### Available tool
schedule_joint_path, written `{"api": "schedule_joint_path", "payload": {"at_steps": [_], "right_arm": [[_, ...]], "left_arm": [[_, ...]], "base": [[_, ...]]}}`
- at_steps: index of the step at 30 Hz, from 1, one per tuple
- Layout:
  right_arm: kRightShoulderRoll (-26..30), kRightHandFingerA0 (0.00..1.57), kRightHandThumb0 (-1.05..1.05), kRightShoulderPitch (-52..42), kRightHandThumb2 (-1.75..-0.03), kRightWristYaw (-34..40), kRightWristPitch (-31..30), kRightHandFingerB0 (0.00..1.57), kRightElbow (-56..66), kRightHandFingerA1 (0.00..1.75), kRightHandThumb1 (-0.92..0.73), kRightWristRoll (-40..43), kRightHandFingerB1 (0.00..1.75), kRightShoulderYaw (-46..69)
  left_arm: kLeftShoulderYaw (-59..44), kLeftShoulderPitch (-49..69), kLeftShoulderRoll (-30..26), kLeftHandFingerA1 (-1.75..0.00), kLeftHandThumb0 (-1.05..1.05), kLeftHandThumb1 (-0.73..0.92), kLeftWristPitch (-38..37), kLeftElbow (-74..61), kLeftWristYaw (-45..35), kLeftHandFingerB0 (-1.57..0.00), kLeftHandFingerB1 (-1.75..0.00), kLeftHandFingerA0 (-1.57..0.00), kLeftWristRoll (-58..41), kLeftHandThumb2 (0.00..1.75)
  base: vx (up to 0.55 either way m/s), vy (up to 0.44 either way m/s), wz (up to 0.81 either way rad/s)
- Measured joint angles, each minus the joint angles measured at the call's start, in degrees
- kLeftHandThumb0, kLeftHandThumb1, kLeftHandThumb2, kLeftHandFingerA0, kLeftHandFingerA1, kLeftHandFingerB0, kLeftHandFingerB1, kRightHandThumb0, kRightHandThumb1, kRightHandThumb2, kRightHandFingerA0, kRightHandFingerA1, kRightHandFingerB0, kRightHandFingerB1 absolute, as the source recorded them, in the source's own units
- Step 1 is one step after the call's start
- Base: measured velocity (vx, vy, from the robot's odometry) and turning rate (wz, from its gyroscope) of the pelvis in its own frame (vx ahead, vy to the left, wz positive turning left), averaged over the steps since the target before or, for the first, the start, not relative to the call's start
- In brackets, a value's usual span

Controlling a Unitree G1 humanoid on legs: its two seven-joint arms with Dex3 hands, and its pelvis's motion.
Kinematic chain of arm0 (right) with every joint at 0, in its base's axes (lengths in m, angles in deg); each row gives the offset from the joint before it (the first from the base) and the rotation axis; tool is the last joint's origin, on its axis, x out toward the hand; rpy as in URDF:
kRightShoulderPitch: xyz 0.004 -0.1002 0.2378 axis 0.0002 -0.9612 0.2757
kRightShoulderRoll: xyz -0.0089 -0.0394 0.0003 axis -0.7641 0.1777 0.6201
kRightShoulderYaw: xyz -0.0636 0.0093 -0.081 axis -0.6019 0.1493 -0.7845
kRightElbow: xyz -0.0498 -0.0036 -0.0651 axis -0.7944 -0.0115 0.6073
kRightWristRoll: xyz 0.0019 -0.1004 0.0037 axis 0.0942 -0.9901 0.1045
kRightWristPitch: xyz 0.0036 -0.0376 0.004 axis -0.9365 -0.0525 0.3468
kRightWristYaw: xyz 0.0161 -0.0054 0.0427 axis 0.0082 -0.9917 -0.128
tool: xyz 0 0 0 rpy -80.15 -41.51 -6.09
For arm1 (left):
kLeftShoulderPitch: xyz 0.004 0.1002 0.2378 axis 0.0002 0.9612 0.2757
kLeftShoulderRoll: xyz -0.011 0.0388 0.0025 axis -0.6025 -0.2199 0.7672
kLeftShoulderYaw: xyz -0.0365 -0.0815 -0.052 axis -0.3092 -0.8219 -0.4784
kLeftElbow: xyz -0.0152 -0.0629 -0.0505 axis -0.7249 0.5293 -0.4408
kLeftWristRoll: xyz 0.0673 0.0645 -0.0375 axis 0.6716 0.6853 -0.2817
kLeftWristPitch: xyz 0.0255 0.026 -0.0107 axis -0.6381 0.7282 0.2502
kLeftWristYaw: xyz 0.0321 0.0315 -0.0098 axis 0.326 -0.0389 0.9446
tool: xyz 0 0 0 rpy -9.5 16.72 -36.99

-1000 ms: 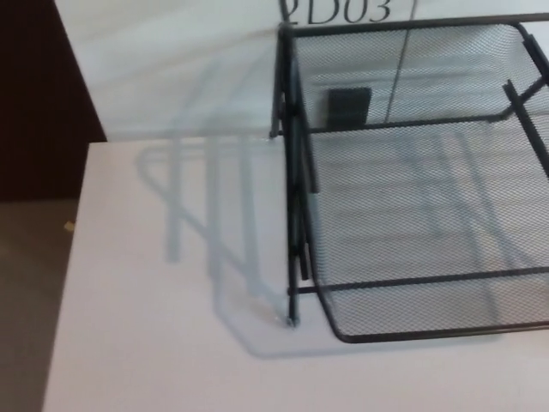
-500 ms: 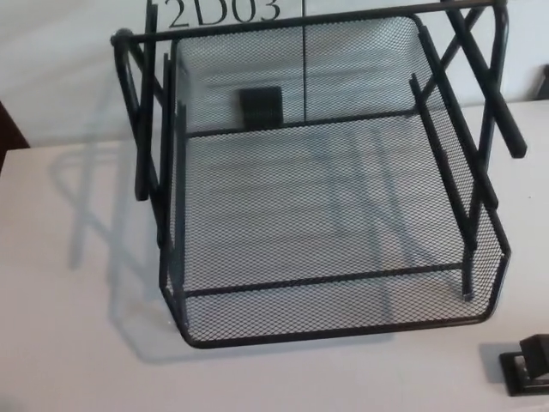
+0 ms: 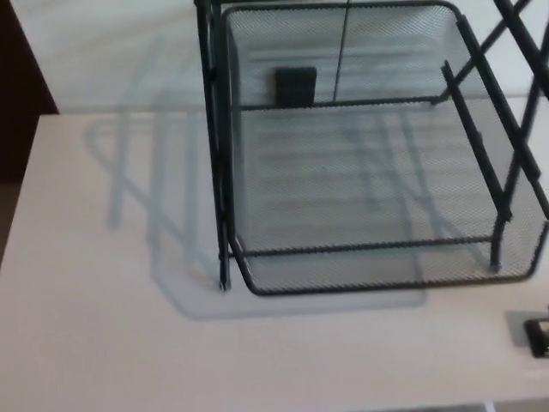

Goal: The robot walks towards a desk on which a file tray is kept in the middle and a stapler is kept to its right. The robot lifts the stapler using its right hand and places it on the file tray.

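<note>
Pale desk (image 3: 111, 343) holds the empty mesh file tray (image 3: 360, 268), the stapler (image 3: 539, 336) (barely in frame) sits unlifted near its front right edge, and neither hand shows, so finger state cannot be told.

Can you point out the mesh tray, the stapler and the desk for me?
file tray (image 3: 360, 248): head view, front crossbar.
stapler (image 3: 539, 336): head view, corner at right edge.
desk (image 3: 103, 343): head view, bare top, left side.

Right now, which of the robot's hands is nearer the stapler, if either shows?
Neither can be named: no hand is in view. The stapler sits at the picture's right edge, right of the file tray.
</note>
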Motion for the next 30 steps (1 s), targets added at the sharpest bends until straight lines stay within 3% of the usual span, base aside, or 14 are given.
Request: {"api": "schedule_joint_path", "payload": {"at_steps": [3,4,5,6,8,13,20,21,22,23,24,27,28,30], "right_arm": [[0.01,0.02,-0.72,0.46,-0.93,0.13,0.17,0.04,0.0,0.21,-0.53,-0.01,0.26,0.03],[0.01,0.01,-0.75,0.49,-0.93,0.16,0.2,0.07,0.01,0.19,-0.53,-0.01,0.32,0.04],[0.1,0.0,-0.74,0.34,-0.61,-0.23,0.39,0.13,-0.8,0.31,-0.68,-0.02,0.28,-0.18],[0.69,0.0,-0.74,0.18,-0.61,-0.7,0.62,0.13,-1.43,0.31,-0.68,-0.05,0.28,-0.26],[2.53,0.0,-0.72,0.25,-0.61,-0.81,0.98,0.13,-2.25,0.3,-0.7,-0.1,0.27,-0.17],[4.0,0.0,-0.72,0.4,-0.61,-0.95,1.48,0.13,-3.35,0.31,-0.72,-0.77,0.27,-1.36],[4.33,0.0,-0.77,1.61,-0.63,-0.68,3.46,0.13,-5.64,0.29,-0.74,-2.0,0.27,-3.65],[4.38,0.0,-0.77,1.74,-0.98,-0.52,3.92,0.1,-6.17,0.19,-0.56,-2.21,0.36,-3.98],[4.42,0.0,-0.81,1.76,-0.63,-0.46,4.29,0.12,-6.38,0.26,-0.74,-2.37,0.28,-4.31],[4.53,0.0,-0.77,1.82,-0.96,-0.36,4.54,0.11,-6.35,0.18,-0.55,-2.45,0.36,-4.41],[4.5,0.0,-0.77,1.82,-0.62,-0.32,4.73,0.13,-6.32,0.3,-0.71,-2.43,0.27,-4.36],[4.37,0.04,-0.76,1.81,-0.65,-0.35,4.93,0.11,-6.26,0.28,-0.64,-2.27,0.26,-3.98],[4.35,0.02,-0.75,1.8,-0.93,-0.41,5.08,0.06,-6.36,0.24,-0.54,-2.17,0.28,-3.77],[4.21,0.02,-0.74,1.81,-0.94,-0.99,5.34,0.05,-6.65,0.28,-0.53,-1.41,0.31,-2.63]], "left_arm": [[0.0,-0.05,-0.03,-1.06,-0.72,0.25,0.0,0.02,0.0,-0.47,-0.96,-0.54,-0.01,1.32],[0.0,-0.1,-0.04,-0.9,-0.73,0.29,0.0,0.01,0.0,-0.52,-0.83,-0.55,-0.01,1.18],[0.94,-0.1,-0.06,-0.91,-0.7,0.36,0.04,-0.8,-0.04,-0.46,-0.8,-0.62,0.27,1.21],[1.67,-0.04,0.06,-0.91,-0.7,0.36,0.04,-1.07,-0.06,-0.46,-0.8,-0.62,0.51,1.21],[2.4,-0.22,0.11,-0.99,-0.83,0.27,0.03,-0.82,0.02,-0.62,-0.91,-0.78,0.74,1.21],[3.34,-0.79,0.21,-0.96,-0.72,0.38,-0.01,-0.15,0.19,-0.47,-0.81,-0.78,0.98,1.23],[4.26,-1.05,0.18,-0.94,-0.72,0.38,-0.02,-0.03,0.45,-0.46,-0.81,-0.7,1.33,1.23],[4.22,-1.02,0.65,-0.96,-0.8,0.27,-0.01,0.1,0.4,-0.53,-0.86,-0.71,1.35,1.18],[4.22,-1.15,0.38,-0.92,-0.67,0.39,-0.01,0.09,0.49,-0.44,-0.79,-0.67,1.41,1.22],[4.19,-1.26,0.07,-0.93,-0.71,0.39,-0.01,0.11,0.62,-0.45,-0.8,-0.67,1.47,1.23],[4.19,-1.24,-0.16,-0.92,-0.67,0.39,-0.01,0.13,0.75,-0.46,-0.8,-0.66,1.54,1.23],[4.21,-1.23,-0.29,-0.93,-0.67,0.39,-0.01,0.23,0.87,-0.44,-0.79,-0.7,1.79,1.23],[4.24,-1.23,-0.29,-0.91,-0.68,0.39,-0.01,0.22,0.86,-0.42,-0.79,-0.65,1.84,1.23],[4.22,-1.26,-0.35,-0.91,-0.68,0.39,-0.01,0.21,0.85,-0.42,-0.79,-0.65,1.87,1.23]], "base": [[-0.2,-0.221,-0.04],[-0.21,-0.29,0.03],[-0.27,-0.381,-0.14],[-0.26,-0.336,0.05],[-0.23,-0.257,-0.04],[-0.18,-0.11,-0.03],[-0.17,0.057,0.03],[-0.05,0.326,0.14],[-0.07,0.296,0.09],[-0.1,0.222,-0.1],[-0.11,0.107,0.12],[-0.09,0.017,0.08],[0.0,0.0,0.0],[-0.09,-0.114,0.01]]}}
